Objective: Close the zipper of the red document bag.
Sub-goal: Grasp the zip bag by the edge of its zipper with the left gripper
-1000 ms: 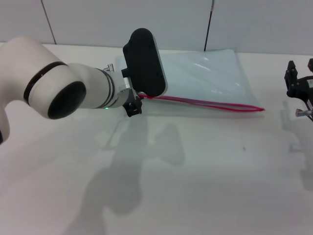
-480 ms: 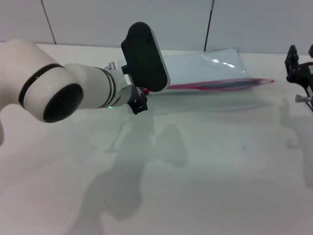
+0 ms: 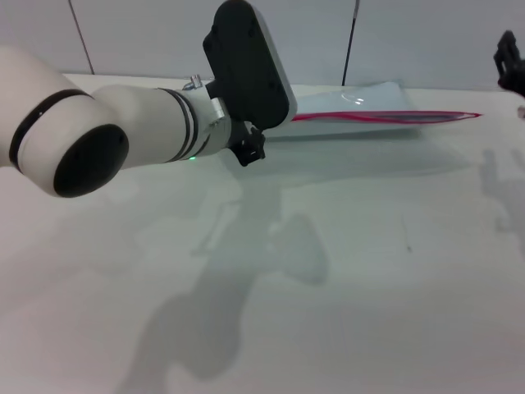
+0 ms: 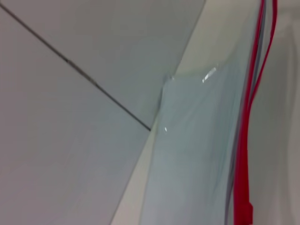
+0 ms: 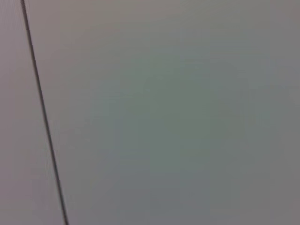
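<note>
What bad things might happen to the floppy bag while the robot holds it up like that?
The red document bag is partly lifted off the table, gripped only at one end by the left gripper, so it might slip or sag. The zipper strips look apart, so it may not close cleanly. The right gripper is off to the side, not steadying it.

From my seat, I take the document bag (image 3: 361, 105) as the landmark. It lies at the far side of the table (image 3: 369, 271), close before the back wall (image 3: 148, 33). The zipper (image 3: 385, 117) runs along its near edge. The left gripper (image 3: 250, 135) sits at the bag's left end (fingers hidden behind the wrist). The right gripper (image 3: 510, 61) hangs beyond the bag's right end, apart from it.
</note>
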Motion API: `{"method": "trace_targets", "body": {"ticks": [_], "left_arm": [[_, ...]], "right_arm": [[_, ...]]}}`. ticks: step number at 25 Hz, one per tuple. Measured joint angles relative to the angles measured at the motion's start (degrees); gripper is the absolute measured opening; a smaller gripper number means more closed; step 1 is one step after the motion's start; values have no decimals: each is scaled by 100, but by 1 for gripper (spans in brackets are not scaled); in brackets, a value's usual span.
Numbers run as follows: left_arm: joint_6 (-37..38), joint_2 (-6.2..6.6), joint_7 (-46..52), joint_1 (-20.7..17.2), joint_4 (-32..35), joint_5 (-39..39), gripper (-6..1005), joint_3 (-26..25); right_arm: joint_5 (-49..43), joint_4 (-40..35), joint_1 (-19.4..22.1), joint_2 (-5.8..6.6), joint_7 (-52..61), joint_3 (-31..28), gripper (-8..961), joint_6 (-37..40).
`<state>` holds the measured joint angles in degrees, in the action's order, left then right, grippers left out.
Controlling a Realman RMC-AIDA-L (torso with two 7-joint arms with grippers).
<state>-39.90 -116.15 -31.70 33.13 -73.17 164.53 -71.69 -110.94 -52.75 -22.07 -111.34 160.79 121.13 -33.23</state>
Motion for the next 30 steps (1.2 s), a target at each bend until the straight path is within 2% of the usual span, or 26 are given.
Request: {"method": "trace_targets", "body": {"ticks": [4, 9, 11, 12, 17, 22, 25, 30], "left_arm": [[15, 0, -14, -176, -284, 3, 57, -75], [25, 10, -44, -275, -573, 8, 58, -174], [19, 10, -82, -305, -644, 9, 58, -208], [18, 10, -97, -316, -663, 9, 58, -224], [14, 10, -164, -324, -691, 9, 59, -262], [9, 2, -228, -325, -727, 9, 60, -287], [33, 1, -242, -326, -735, 9, 60, -287], [66, -2, -261, -310, -768, 9, 61, -285]], "right_arm": [[-392, -667, 98, 223, -3, -539, 461, 1291], [-1370, -1374, 182, 240, -52, -1430, 461, 2930], [-1888, -1783, 211, 171, -252, -1788, 461, 3661], [-1888, -1783, 211, 171, -252, -1788, 461, 3661], [-2018, -2311, 218, -27, -1084, -2248, 461, 4648], [-1970, -2778, 170, -326, -1782, -2789, 456, 5592], [-1598, -2967, 107, -425, -2265, -3104, 452, 6204], [-180, -2917, -59, -433, -3578, -3621, 441, 7195]]}}
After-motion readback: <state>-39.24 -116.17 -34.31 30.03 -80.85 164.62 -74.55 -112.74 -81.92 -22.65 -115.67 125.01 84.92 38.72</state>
